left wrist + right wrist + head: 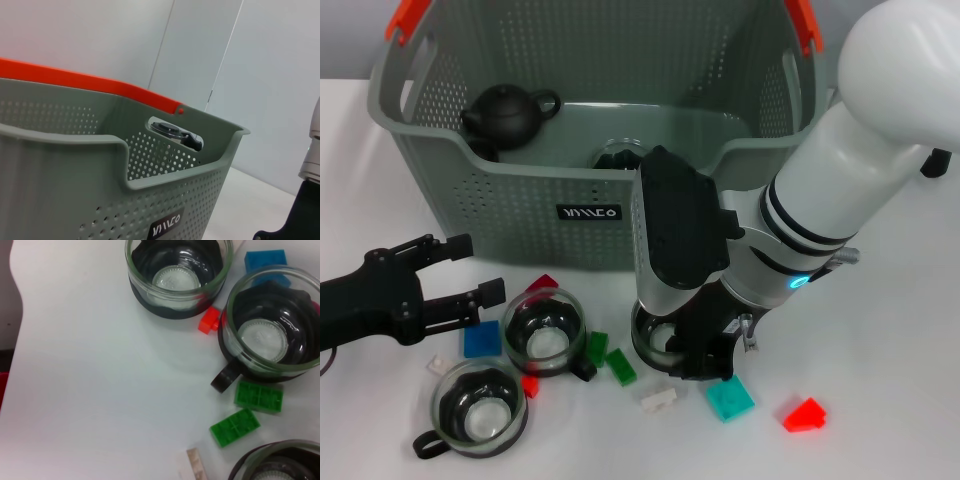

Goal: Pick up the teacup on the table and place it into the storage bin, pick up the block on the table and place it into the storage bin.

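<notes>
The grey storage bin (520, 200) stands at the back, with orange-red handles (408, 15) and a black label (589, 212). Three glass teacups are on the table: one at front left (480, 405), one in the middle (545, 335), and one (653, 342) under my right gripper (698, 355), which is lowered right at its rim. Blocks lie scattered: blue (480, 340), two green (620, 366), white (658, 398), teal (730, 398), red (805, 413). My left gripper (472, 270) hovers open at the left, holding nothing. In the left wrist view the bin fills only the lower left of the frame.
Inside the bin sit a black teapot (508, 112) and a glass item (620, 155). The right wrist view shows three teacups (177, 275) (272, 335), a red block (209, 320), green blocks (259, 396) and bare white table (100, 380) beside them.
</notes>
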Robot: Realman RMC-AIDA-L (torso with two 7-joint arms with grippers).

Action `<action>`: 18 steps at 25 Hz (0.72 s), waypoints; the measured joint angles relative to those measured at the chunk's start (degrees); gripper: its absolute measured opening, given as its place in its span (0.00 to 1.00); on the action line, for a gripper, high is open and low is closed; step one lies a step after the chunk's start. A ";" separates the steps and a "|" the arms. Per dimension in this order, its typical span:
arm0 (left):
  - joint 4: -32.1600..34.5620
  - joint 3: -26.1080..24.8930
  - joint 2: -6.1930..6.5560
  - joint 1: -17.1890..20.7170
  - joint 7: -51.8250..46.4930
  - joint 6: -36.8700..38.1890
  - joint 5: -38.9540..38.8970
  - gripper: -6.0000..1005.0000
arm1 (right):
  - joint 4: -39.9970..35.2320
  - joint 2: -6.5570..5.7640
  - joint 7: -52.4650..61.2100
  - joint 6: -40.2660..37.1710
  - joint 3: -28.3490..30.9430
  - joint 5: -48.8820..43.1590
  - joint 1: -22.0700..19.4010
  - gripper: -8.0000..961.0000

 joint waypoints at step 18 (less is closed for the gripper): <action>0.28 0.00 0.00 0.22 -0.01 0.39 -0.01 0.86 | -19.61 -0.76 -5.20 -24.24 29.32 3.59 -7.63 0.07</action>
